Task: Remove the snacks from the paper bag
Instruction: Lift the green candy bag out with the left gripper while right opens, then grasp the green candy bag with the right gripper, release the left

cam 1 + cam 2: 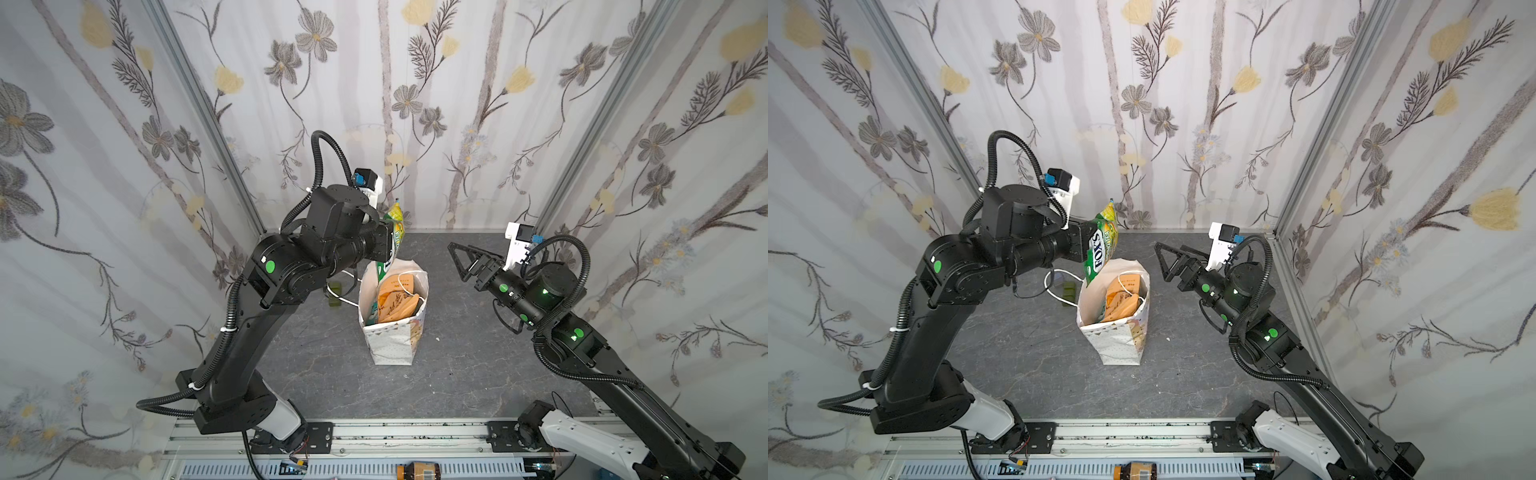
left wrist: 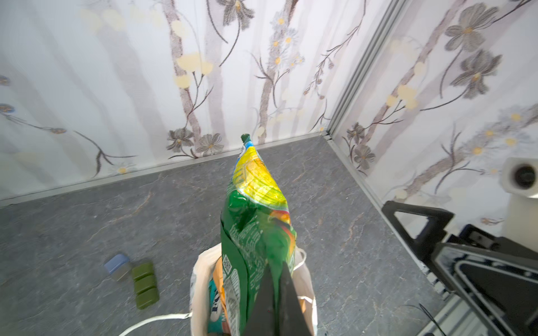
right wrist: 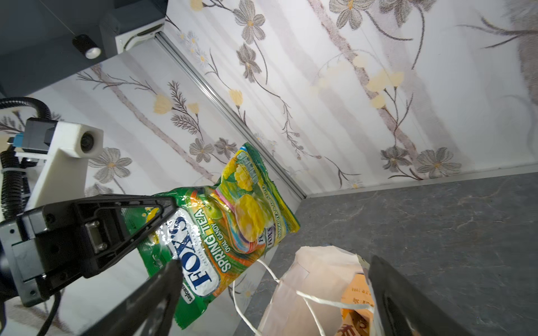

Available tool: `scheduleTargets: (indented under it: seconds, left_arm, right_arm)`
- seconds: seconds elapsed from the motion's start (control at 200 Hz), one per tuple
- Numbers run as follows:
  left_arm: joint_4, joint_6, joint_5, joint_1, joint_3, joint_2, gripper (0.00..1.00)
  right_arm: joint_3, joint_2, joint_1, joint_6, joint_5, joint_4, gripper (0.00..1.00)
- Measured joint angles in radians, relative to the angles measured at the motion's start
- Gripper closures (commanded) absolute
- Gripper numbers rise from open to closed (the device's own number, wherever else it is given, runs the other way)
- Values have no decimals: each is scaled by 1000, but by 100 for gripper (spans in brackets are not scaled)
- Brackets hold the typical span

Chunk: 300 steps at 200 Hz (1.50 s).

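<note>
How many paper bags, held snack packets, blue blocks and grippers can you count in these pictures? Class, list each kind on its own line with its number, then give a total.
paper bag: 1
held snack packet: 1
blue block: 1
grippers: 2, the left gripper and the right gripper
Total: 5

Bag mouth half blocked: green packet [image 1: 1100, 245], clamped in the left gripper's [image 2: 275, 279] jaws, hangs over the paper bag's [image 1: 1121, 345] far-left rim, and a cord handle [image 3: 329, 301] drapes across the tan pouch [image 1: 1121, 303] inside. Near side of the mouth is clear from above. The right gripper [image 3: 275, 260], jaws wide, stands off right of the bag, not touching. The bench [image 1: 1183, 374] is bare front and right. Left side is cluttered: green blocks [image 2: 144, 283], second handle loop [image 2: 163, 317].
</note>
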Motion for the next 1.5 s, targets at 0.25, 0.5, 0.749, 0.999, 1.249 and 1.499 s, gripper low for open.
scheduleTargets:
  seconds: [0.25, 0.5, 0.749, 0.999, 1.249, 1.499]
  left_arm:
    - [117, -64, 192, 16, 129, 72, 100]
    - [245, -163, 321, 29, 148, 103, 100]
    - [309, -212, 367, 32, 251, 166, 100]
    - [353, -249, 399, 35, 275, 193, 100]
    - [425, -318, 462, 35, 278, 225, 100]
    - [452, -339, 478, 35, 243, 209, 100]
  right_arm:
    - [-2, 76, -39, 178, -177, 256, 0]
    - [-15, 163, -39, 360, -273, 538, 0]
    - [-53, 197, -38, 467, -299, 691, 0]
    - [-79, 221, -38, 537, -298, 821, 0]
    - [-44, 299, -39, 598, -257, 992, 1]
    - [-16, 309, -43, 611, -205, 1035, 36]
